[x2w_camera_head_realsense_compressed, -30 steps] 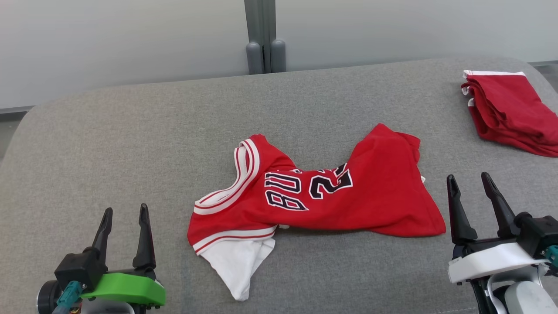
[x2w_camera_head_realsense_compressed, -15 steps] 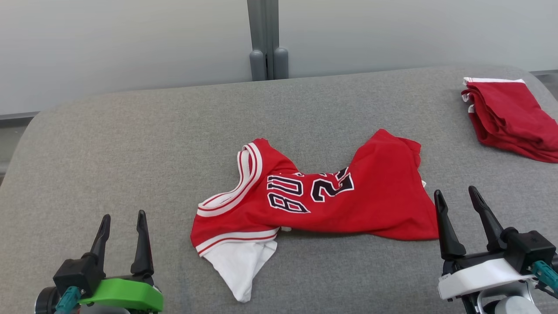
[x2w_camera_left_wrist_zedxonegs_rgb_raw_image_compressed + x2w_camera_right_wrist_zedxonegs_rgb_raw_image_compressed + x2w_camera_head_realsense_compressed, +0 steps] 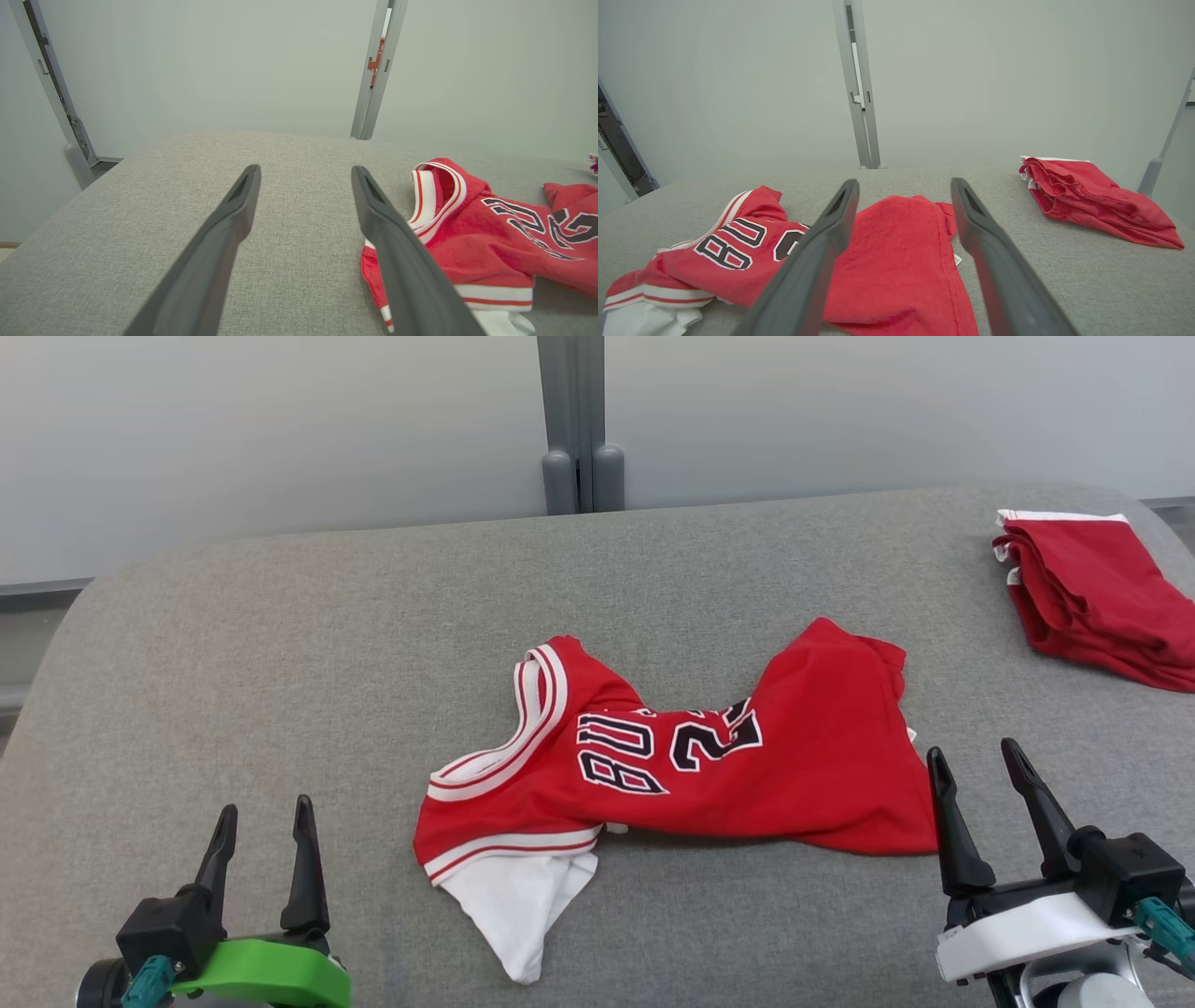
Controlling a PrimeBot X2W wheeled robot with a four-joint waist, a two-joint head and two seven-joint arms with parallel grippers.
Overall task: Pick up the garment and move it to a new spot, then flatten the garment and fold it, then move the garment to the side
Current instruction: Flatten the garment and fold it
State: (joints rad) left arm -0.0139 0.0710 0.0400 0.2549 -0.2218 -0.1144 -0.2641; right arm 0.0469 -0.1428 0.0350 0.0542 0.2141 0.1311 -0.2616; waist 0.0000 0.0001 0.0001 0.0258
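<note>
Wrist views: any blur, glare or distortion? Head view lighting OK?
Head view: soft even light, no glare, thin shadow under the near edge of the jersey, print sharp. Left wrist view: wide-angle, wall posts lean; left gripper blurs toward the bottom edge. Right wrist view: same lean and right gripper blur; folded red garment is sharp.

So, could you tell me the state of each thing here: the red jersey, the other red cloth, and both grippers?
Red basketball jersey with black numbers and white trim: crumpled, unfolded, lying on the grey fabric surface, not held.
Red cloth with white edge: folded, lying at the far right.
Left gripper: open, empty, apart from the jersey.
Right gripper: open, empty, by the jersey's hem.
</note>
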